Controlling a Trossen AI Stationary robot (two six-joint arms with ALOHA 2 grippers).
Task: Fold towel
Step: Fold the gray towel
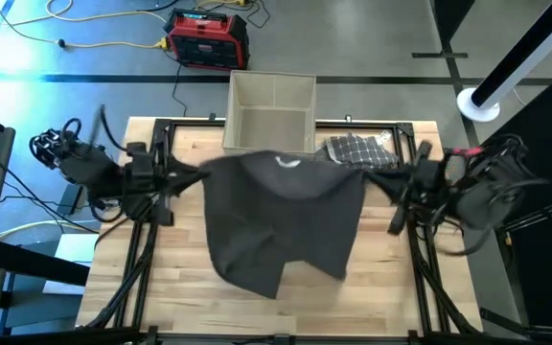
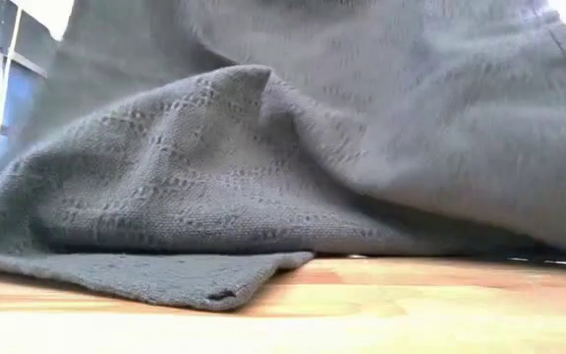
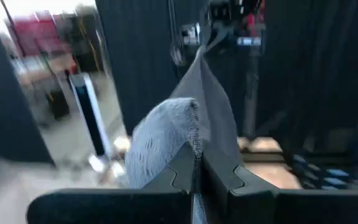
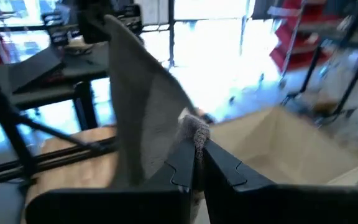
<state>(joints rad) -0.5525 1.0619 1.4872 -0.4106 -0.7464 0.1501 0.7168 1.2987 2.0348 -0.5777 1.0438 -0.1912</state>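
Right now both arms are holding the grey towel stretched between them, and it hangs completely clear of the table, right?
Not quite. Both grippers, left gripper and right gripper, do hold the grey towel stretched between them, but its lower part rests on the table, as the low view shows.

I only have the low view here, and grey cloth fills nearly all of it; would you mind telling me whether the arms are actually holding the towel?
Observer: Yes. The left gripper is shut on one top corner of the grey towel.
Operator: Thank you. And the other arm?
Observer: The right gripper is shut on the opposite corner, so the towel hangs stretched between the two arms.
Operator: Is all of it off the table?
Observer: No. From above, its lower part lies bunched on the wooden table, toward the near edge.
Operator: Is anything else close to it?
Observer: A checked cloth lies by the table's far edge, beside an open beige box.
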